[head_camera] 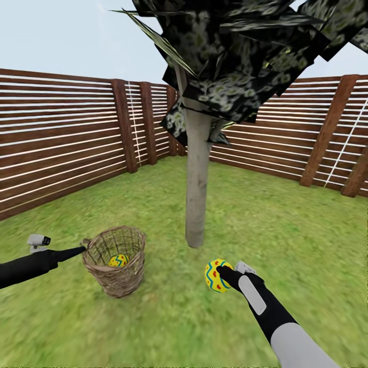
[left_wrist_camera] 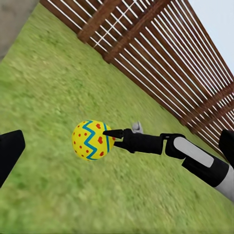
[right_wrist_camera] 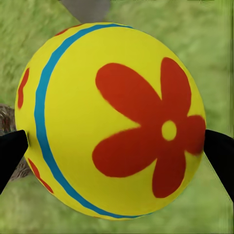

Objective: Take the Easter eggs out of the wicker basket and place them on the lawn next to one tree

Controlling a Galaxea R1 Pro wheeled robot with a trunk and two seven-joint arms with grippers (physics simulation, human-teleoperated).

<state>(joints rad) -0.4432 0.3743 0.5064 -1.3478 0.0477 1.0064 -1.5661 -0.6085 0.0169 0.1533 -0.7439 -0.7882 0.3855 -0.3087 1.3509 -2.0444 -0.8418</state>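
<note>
right gripper [head_camera: 223,272]: clamped on a yellow egg [head_camera: 216,275], held above the lawn [head_camera: 286,230], near the base of the tree [head_camera: 197,184], on the robot's side of it
held egg, right wrist view: egg [right_wrist_camera: 109,122] sits between the two dark fingertips [right_wrist_camera: 10,151], touching on both sides; red flower print and blue band face the camera
held egg, left wrist view: egg [left_wrist_camera: 91,139] at the tip of the right gripper [left_wrist_camera: 111,135], blue zigzag and red hearts visible, grass behind
left gripper [head_camera: 82,250]: tip in the air, clear of the wicker basket [head_camera: 116,260], only overlapping its rim in the head view; open or closed, cannot tell
basket: upright on the lawn, left of the tree, apart from the trunk
egg in basket [head_camera: 118,260]: one seen through the open top, low inside; cannot tell if another lies hidden
tree: straight grey-beige trunk, dark mottled foliage overhead
fence [head_camera: 61,148]: brown horizontal slats and thick posts, enclosing the grass behind and on both sides
</note>
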